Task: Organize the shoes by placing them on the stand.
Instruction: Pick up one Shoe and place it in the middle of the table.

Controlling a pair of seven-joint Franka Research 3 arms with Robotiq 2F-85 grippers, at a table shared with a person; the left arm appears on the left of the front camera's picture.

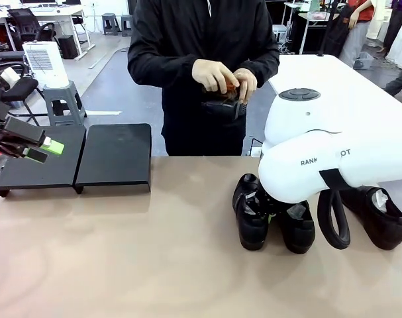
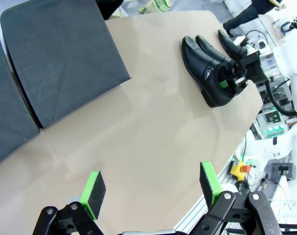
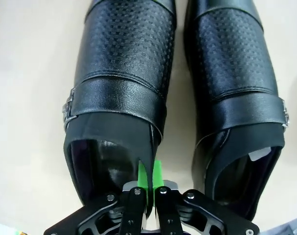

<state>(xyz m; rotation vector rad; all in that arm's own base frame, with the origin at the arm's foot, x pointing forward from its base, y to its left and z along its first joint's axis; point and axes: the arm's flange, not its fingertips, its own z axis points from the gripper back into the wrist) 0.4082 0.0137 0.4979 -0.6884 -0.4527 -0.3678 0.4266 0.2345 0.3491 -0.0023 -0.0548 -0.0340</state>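
Observation:
Two glossy black shoes (image 1: 250,222) (image 1: 297,228) lie side by side on the tan table, and a third shoe (image 1: 379,215) lies to their right. My right gripper (image 3: 149,178) is shut on the inner side wall of one shoe (image 3: 124,73), at its opening, with the other shoe (image 3: 236,73) just beside it. The black two-panel stand (image 1: 114,156) sits at the back left with nothing on it. My left gripper (image 1: 45,149) hangs open over the stand's left panel; its green pads (image 2: 94,193) are wide apart and hold nothing. The person holds another shoe (image 1: 224,107) across the table.
The person stands at the far edge, both hands (image 1: 217,74) on the held shoe and a small reddish-brown brush. My right arm's white body (image 1: 333,132) hides part of the shoes. Bare tan table (image 1: 154,252) stretches between stand and shoes.

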